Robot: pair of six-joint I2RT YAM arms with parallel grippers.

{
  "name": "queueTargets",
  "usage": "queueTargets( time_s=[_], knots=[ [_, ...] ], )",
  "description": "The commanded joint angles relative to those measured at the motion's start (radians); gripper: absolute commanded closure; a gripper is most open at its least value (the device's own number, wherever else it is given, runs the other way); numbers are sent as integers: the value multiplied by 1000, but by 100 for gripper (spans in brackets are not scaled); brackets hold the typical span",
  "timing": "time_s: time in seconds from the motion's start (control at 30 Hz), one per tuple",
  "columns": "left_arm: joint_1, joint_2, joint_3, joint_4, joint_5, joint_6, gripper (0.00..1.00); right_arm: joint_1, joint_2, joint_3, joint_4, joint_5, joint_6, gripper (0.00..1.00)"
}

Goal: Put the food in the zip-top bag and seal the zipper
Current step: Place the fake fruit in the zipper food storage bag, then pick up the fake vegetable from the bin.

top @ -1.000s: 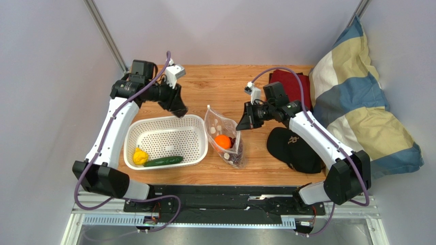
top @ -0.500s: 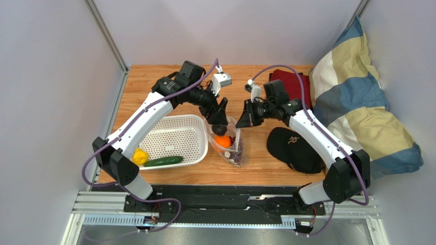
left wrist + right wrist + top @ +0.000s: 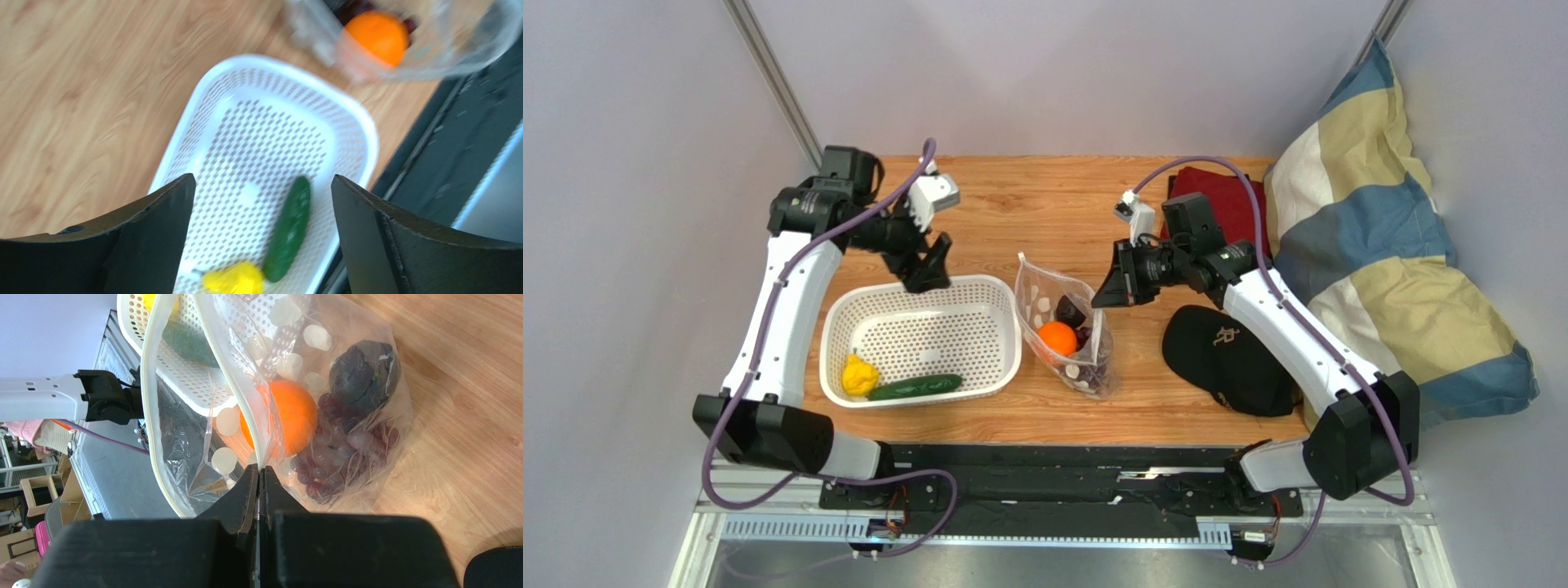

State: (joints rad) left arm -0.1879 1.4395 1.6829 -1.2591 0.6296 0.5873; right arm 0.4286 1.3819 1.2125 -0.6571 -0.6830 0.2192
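Holding the bag: the right gripper [image 3: 259, 471] has its jaws pressed together on the mouth edge of the zip-top bag [image 3: 1063, 325], lifting 1 side of it.
Zipper: the zipper [image 3: 256, 450] runs up from the pinch as a pale strip; the mouth gapes wide, not sealed.
Bag position: on the wooden table [image 3: 1038, 208], just right of the white basket [image 3: 928, 294], mouth toward the far side.
Food in the bag: 3 pieces, namely the orange [image 3: 288, 416], the dark red grape bunch [image 3: 331, 459] below it and the dark purple round fruit [image 3: 365, 373] beside them.
Food in the basket: 2 pieces, the yellow bell pepper and the long green cucumber [image 3: 288, 229], touching each other at the near end.
Left gripper: the left gripper [image 3: 928, 272] hangs above the basket's far rim, jaws wide apart, nothing between them.
Right of the bag: a black cap [image 3: 1228, 355], a dark red cloth [image 3: 1216, 190] and a striped pillow [image 3: 1382, 245].
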Motion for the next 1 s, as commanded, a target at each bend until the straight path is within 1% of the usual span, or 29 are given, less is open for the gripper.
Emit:
queueTargets(
  time_s=[0.0, 0.03, 0.07, 0.13, 0.17, 0.2, 0.23, 0.33, 0.37, 0.43, 0.47, 0.57, 0.73, 0.97],
  knots=[
    [122, -94, -173, -307, -54, 396, 15, -5, -38, -16, 17, -18, -18, 100],
    [133, -108, -210, -298, -74, 422, 18, -7, -37, -18, 19, -20, -14, 100],
    [137, -119, -279, -284, -111, 460, 19, -7, -35, -18, 19, -21, -12, 100],
    [145, -140, -340, -255, -125, 503, 25, -5, -32, -19, 25, -26, -9, 100],
    [145, -148, -403, -244, -131, 525, 27, -5, -32, -18, 28, -26, -7, 100],
    [145, -155, -434, -208, -136, 548, 28, -5, -30, -18, 28, -26, -6, 100],
    [145, -159, -490, -192, -139, 557, 31, -5, -27, -16, 28, -26, -7, 100],
    [134, -159, -598, -96, -172, 577, 36, -5, -24, -11, 25, -24, -12, 100],
    [128, -157, -620, -45, -198, 577, 36, -7, -24, -11, 22, -24, -11, 100],
    [110, -146, -675, 2, -221, 572, 38, -5, -23, -8, 24, -21, -12, 100],
    [104, -143, -689, 39, -234, 568, 38, -5, -20, -8, 24, -20, -11, 100],
    [84, -105, -727, 81, -255, 562, 38, -5, -15, -1, 19, -16, -14, 100],
    [64, -10, -767, 187, -287, 549, 39, -5, 3, 18, 16, -12, -20, 100],
    [38, 84, -759, 254, -300, 548, 41, -5, 31, 38, 2, -9, -32, 100]
  ],
)
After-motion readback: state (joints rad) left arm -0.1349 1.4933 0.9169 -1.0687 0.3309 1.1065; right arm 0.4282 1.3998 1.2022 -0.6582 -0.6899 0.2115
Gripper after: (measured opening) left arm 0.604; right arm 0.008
